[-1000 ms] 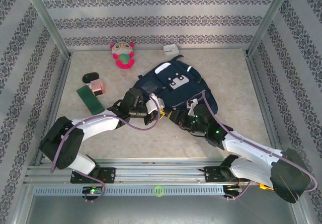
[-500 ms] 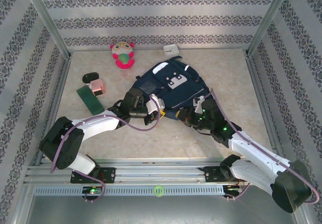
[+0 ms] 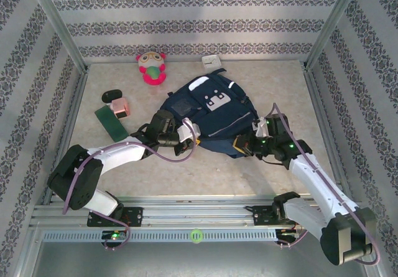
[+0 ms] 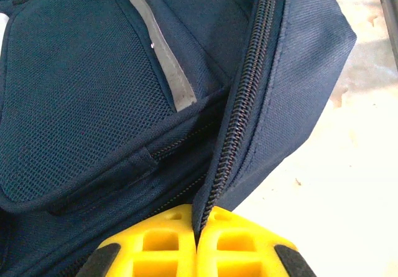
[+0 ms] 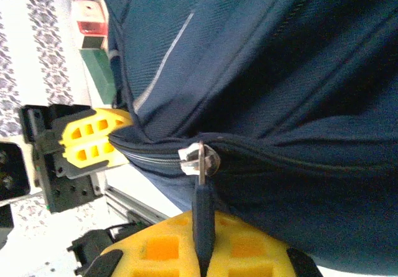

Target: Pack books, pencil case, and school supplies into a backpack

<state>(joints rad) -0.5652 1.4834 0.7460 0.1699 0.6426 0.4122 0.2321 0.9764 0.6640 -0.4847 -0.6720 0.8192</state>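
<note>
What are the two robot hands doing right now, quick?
Left gripper: closed, pinching the backpack by its zipper seam.
Right gripper: closed on the backpack's zipper pull.

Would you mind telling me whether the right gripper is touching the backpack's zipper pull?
Touching. The right wrist view shows the zipper pull of the backpack pinched in the shut right gripper.

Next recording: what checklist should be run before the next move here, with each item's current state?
1. Tab grip: right gripper shut on the zipper pull tab, ok.
2. Bracing: left gripper shut on the backpack at its zipper seam, ok.
3. Compartment open wide enough: cannot tell.
4. Supplies packed: not ok; pink piece and green piece lie on the table, left of the backpack.
</note>
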